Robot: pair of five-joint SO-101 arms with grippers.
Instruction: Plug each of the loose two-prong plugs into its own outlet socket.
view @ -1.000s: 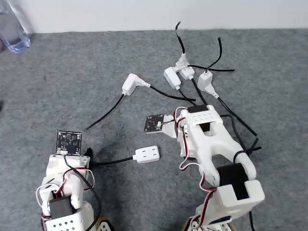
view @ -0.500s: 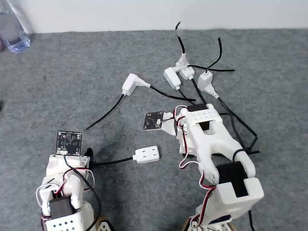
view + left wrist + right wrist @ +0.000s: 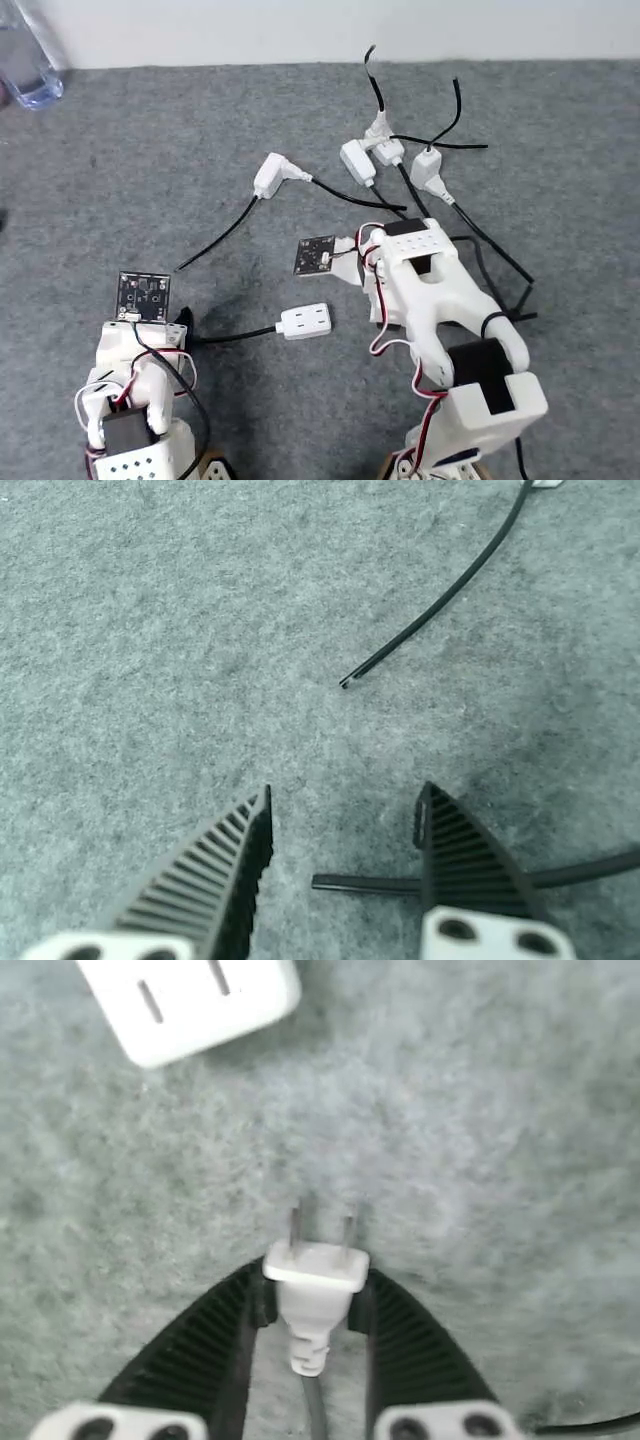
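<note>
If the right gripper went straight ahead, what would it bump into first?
Hard to say; the white outlet block sits slightly aside of the held plug's prongs, and depth is unclear, so the carpet might come first.

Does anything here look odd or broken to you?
Yes: the black cord simply stops at a cut end, joined to nothing. The plug in the right gripper looks intact, prongs straight.
</note>
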